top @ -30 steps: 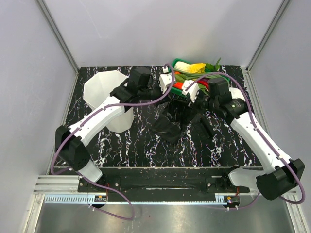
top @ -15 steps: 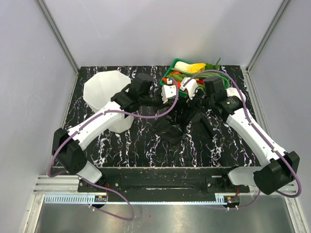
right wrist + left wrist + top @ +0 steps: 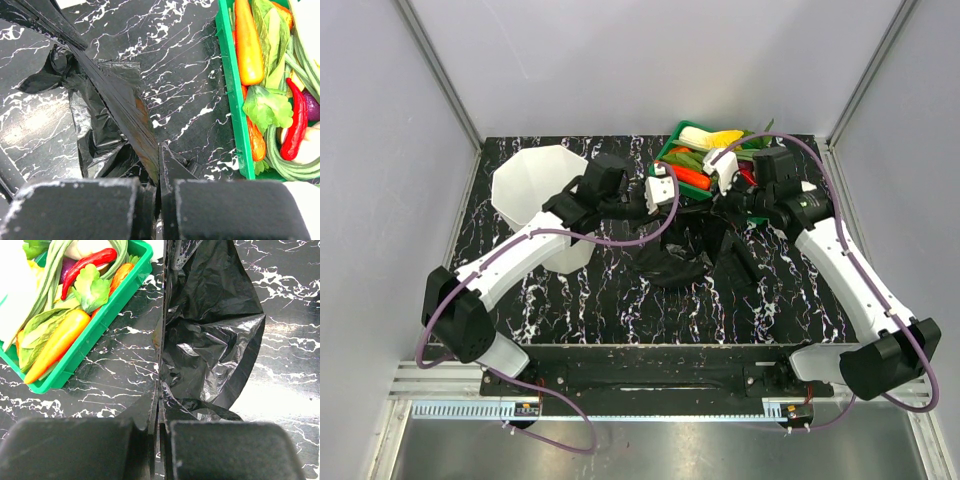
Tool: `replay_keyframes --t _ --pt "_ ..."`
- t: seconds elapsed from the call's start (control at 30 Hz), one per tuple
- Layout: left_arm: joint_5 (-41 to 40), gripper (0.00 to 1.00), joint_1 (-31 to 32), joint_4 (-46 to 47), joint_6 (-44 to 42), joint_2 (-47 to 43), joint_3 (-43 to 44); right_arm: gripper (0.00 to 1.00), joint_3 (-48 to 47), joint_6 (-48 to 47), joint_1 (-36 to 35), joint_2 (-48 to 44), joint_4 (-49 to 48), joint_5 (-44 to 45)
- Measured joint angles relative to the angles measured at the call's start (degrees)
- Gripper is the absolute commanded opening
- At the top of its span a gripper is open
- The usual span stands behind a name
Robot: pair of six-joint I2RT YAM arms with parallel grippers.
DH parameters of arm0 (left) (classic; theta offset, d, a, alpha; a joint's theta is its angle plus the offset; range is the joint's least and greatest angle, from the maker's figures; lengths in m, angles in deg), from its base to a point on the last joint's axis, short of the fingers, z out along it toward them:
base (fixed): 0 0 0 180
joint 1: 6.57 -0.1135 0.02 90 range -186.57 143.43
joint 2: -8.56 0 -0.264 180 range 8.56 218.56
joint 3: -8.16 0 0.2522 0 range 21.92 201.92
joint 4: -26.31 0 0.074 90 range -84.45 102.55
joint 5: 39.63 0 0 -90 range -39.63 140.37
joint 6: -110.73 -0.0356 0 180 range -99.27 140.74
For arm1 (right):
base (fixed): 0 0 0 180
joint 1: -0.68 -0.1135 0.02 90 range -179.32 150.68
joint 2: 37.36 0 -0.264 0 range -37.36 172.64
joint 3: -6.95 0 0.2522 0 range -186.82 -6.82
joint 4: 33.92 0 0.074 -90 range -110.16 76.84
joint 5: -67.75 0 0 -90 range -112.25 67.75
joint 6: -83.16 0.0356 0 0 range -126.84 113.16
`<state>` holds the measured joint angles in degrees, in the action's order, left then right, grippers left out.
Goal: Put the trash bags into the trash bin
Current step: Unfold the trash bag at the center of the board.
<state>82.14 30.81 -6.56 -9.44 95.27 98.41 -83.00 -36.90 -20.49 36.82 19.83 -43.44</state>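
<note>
Just in front of the green tray (image 3: pixel 102 325), on its near side, the two arms meet over a black marbled table (image 3: pixel 620 300). The left arm rises from its base at the near left, runs its white forearm diagonally towards the tray's left corner, and bends at the wrist so the left pincer (image 3: pixel 159 435) points along the tray's near rim. The right arm climbs from the near right, stretches towards the tray's right end, then folds back left, bringing the right pincer (image 3: pixel 160 170) in beside the tray's near edge. Both pincers are closed, each nipping a taut pleat of the trash bag (image 3: pixel 675 262), a glossy black film. It is pulled into a tight band between the two grips, and its crinkled loose part sags onto the table nearer the tray than the arm bases. Whether this is one bag or several cannot be told. The trash bin (image 3: pixel 535 185), translucent white and faceted, stands upright to the tray's left, well apart from it, with the left forearm crossing in front of its right wall. A strip of bare marbled surface shows between the tray's left corner and the bin. A broader stretch shows on the tray's near side, past the bag and out to the table's front edge. The tray itself sits close to the table's far edge. It is packed with vegetables, an orange carrot (image 3: pixel 55 345) and a red chilli (image 3: pixel 87 262) among them. Grey panels close the table in behind the tray and on both sides.
</note>
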Motion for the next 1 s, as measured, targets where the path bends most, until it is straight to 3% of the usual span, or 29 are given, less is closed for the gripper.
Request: replay_keyframes --t 1.0 --pt "1.66 0.00 -3.61 -1.79 -1.55 -0.52 -0.68 0.00 -1.73 1.09 6.25 -0.61 3.19 -0.79"
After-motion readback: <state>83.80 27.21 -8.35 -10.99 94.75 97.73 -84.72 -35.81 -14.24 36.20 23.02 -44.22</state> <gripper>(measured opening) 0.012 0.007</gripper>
